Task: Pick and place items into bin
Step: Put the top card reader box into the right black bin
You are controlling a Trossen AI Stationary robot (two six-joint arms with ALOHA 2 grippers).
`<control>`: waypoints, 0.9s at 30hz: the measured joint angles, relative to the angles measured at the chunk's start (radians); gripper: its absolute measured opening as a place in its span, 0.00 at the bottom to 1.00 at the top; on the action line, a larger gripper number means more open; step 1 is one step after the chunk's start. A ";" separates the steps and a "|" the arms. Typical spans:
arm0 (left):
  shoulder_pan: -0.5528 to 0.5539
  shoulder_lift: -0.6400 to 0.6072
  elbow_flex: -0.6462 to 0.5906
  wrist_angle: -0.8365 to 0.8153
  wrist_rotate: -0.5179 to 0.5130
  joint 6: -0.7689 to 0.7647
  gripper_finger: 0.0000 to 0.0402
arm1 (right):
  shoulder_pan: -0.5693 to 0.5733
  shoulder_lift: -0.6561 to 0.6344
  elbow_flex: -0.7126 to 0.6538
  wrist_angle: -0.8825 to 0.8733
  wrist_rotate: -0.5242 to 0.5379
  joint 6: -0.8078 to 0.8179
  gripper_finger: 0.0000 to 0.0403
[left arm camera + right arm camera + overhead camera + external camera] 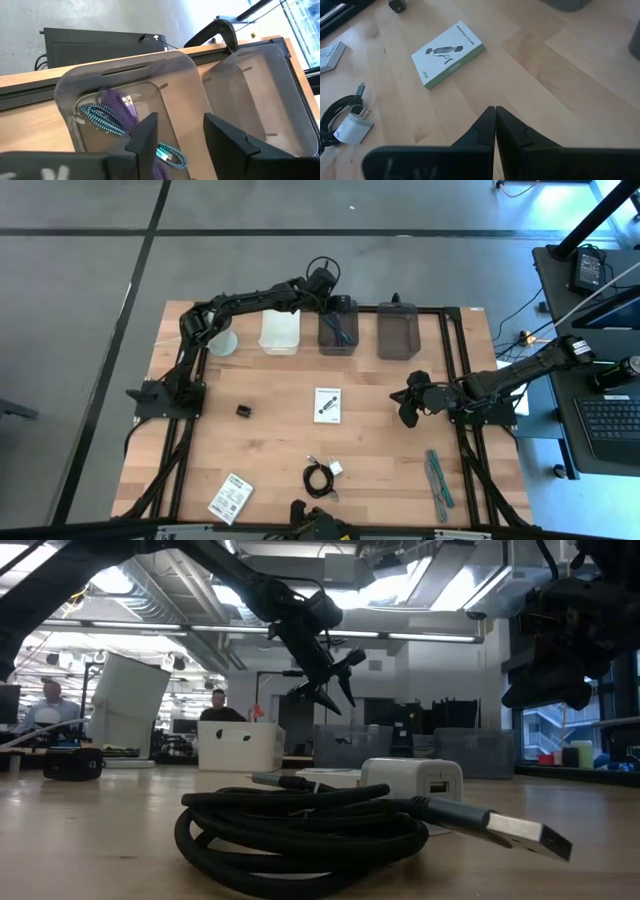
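Note:
My left gripper (336,304) hangs open over the middle grey bin (338,338) at the table's far edge. In the left wrist view its fingers (145,137) stand above the bin (75,90), where a purple and teal braided cable (117,117) lies. My right gripper (408,408) is shut and hovers above the bare table, right of the white card box (327,404) (449,54). A coiled black cable (318,478) (300,830) with a white charger (412,780), a black cube (243,411), a white packet (231,498) and teal strips (438,478) lie flat on the table.
A white cup (222,342), a white bin (280,330) and a second grey bin (397,330) stand in the far row beside the middle bin. Black frame rails (455,370) run along the table's sides. People sit in the room beyond (218,705).

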 joint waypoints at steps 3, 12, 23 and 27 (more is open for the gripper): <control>0.005 -0.002 0.000 0.001 0.001 0.001 0.41 | 0.000 0.000 0.000 0.000 0.000 0.000 0.04; -0.011 -0.081 0.000 0.049 -0.004 0.270 0.33 | 0.000 0.000 0.000 0.000 0.000 0.000 0.04; -0.174 -0.205 0.000 -0.051 -0.102 0.602 0.04 | 0.000 0.000 0.000 0.000 0.000 -0.003 0.04; -0.232 -0.216 0.000 -0.155 -0.080 0.641 0.01 | 0.000 0.000 0.000 0.000 0.000 -0.003 0.04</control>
